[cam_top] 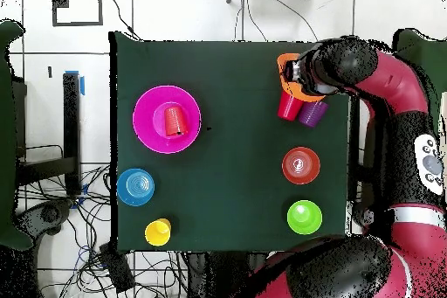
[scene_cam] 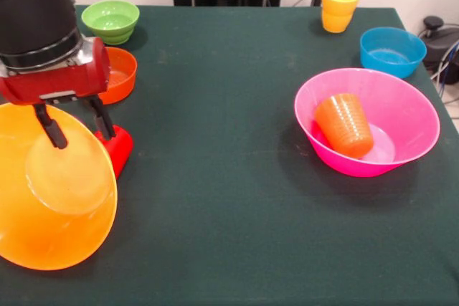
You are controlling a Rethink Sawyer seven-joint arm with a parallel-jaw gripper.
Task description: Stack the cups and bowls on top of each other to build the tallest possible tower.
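Note:
My gripper is at the table's left in the front view, open, its fingers astride the upper rim of the large yellow-orange bowl. That bowl stands tilted on its edge, its hollow facing the camera, against the red cup. In the overhead view the purple cup stands beside the red cup; the front view hides it. The large pink bowl holds the orange cup lying on its side. No tower stands.
A small orange bowl and a green bowl sit behind the gripper. The blue bowl and the yellow cup are at the far right. Only one green bowl shows. The yellow-orange bowl lies near the table's left edge.

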